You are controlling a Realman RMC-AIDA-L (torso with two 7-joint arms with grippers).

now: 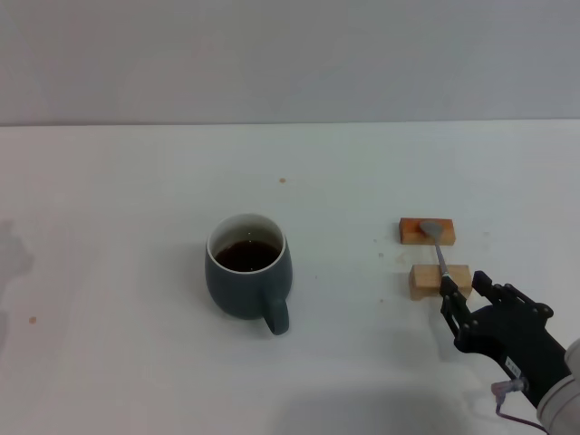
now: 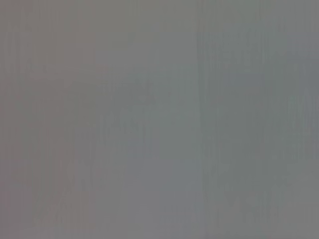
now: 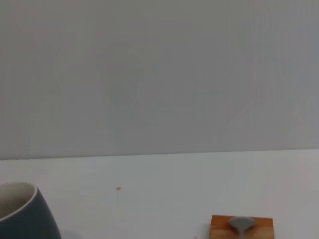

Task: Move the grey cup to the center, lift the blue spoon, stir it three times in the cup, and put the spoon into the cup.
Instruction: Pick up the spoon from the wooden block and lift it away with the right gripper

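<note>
The grey cup (image 1: 247,275) stands on the white table left of middle, handle toward me, with dark brown liquid inside. It also shows in the right wrist view (image 3: 22,216). The blue spoon (image 1: 437,243) lies across two small wooden blocks, its metal bowl on the far block; its bowl shows in the right wrist view (image 3: 241,223). My right gripper (image 1: 463,285) is at the near block, over the spoon's handle end, which it hides. Its fingers stand apart, with the block showing between them. The left gripper is out of view.
The far wooden block (image 1: 415,231) and the near wooden block (image 1: 426,281) sit right of the cup. The white table (image 1: 136,181) runs back to a grey wall. The left wrist view shows only plain grey.
</note>
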